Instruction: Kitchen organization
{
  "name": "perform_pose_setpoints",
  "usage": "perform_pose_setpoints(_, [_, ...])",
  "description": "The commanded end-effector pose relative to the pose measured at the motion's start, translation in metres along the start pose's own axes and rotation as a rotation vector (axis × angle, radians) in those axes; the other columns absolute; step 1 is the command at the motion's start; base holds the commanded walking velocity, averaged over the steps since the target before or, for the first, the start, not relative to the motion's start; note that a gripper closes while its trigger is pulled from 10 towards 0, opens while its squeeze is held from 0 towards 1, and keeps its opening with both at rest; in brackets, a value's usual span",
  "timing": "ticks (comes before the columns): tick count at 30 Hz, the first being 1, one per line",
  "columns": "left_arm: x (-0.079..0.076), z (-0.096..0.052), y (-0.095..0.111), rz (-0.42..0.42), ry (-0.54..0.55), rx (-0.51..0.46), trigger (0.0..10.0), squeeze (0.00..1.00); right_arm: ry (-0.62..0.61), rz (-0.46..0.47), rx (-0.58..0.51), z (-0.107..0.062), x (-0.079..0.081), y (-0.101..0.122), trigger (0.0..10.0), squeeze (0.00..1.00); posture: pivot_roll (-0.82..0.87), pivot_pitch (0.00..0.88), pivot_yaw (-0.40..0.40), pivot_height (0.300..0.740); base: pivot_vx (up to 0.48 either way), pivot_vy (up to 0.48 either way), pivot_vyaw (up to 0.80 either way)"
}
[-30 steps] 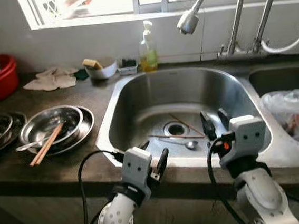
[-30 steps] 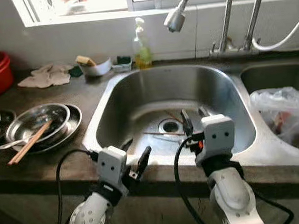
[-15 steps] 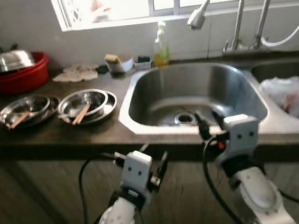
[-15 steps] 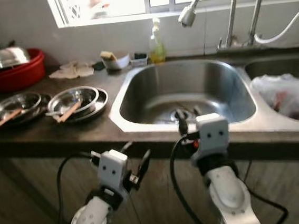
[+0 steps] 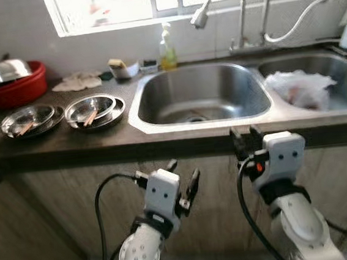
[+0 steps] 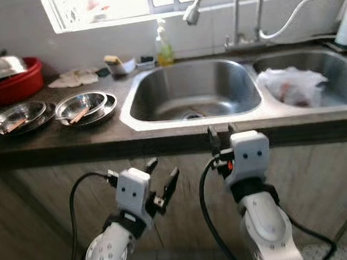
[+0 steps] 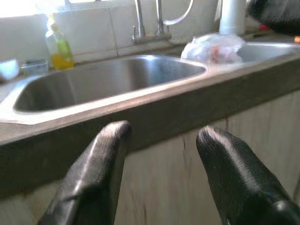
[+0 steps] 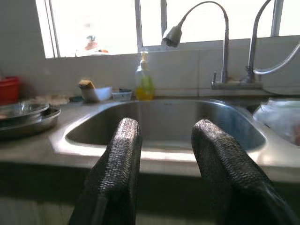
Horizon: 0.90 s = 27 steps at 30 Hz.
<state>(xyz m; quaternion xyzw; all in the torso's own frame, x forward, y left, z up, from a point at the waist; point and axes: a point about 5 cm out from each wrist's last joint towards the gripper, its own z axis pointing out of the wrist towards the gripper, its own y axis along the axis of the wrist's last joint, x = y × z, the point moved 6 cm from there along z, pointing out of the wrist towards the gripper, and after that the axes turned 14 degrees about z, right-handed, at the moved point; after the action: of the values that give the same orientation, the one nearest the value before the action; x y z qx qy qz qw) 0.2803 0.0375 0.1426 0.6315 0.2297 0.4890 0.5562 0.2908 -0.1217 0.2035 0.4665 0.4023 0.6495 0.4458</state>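
Observation:
A steel sink (image 5: pixel 140 112) is set in a dark counter (image 5: pixel 51 142), with a second basin to its right holding a crumpled plastic bag (image 5: pixel 298 87). Left of the sink stand two stacks of steel dishes (image 5: pixel 93 110) (image 5: pixel 28 119), each with chopsticks lying in it. My left gripper (image 5: pixel 183 174) hangs open and empty below the counter edge, in front of the cabinet. My right gripper (image 5: pixel 245 140) is open and empty at counter-edge height, pointing at the sink. The right wrist view looks between the fingers (image 8: pixel 123 154) into the sink basin (image 8: pixel 173 124).
A red basin (image 5: pixel 16 90) with a steel lid stands at the far left. A soap bottle (image 5: pixel 166 44), a small bowl with a sponge (image 5: pixel 121 68) and cloths (image 5: pixel 80 83) line the back wall. Two faucets (image 5: pixel 211 6) arch over the sinks. The wooden cabinet front (image 5: pixel 51 203) is below the counter.
The whole view has pulled back from the counter and shifted right, so the cabinet front and second basin now show. Both grippers stay open and empty.

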Motion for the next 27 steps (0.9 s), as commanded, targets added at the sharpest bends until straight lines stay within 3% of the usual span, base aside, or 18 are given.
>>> perform_pose_setpoints(1, [0.007, -0.001, -0.001, 0.017, 0.016, 0.006, 10.0, 0.0, 0.019, 0.006, -0.015, 0.001, 0.006, 0.004, 10.0, 0.0, -0.01, 0.0, 0.014, 0.74, -0.341, 0.0, 0.0])
perform_pose_setpoints(7, [0.008, -0.002, -0.001, 0.021, 0.022, 0.009, 10.0, 0.0, 0.022, 0.006, -0.005, 0.001, 0.007, 0.002, 10.0, 0.0, 0.0, 0.0, 0.022, 0.74, -0.324, 0.0, 0.0])
perform_pose_setpoints(22, [0.009, 0.0, 0.003, 0.005, 0.04, 0.001, 10.0, 0.0, 0.027, -0.037, 0.041, 0.0, 0.005, -0.009, 10.0, 0.0, 0.01, 0.0, 0.005, 0.74, 0.0, 0.0, 0.0])
perform_pose_setpoints(27, [0.012, 0.001, 0.003, -0.015, 0.054, 0.001, 10.0, 0.0, 0.042, -0.038, 0.04, 0.001, 0.008, -0.009, 10.0, 0.0, 0.01, 0.0, 0.003, 0.74, 0.164, 0.0, 0.8])
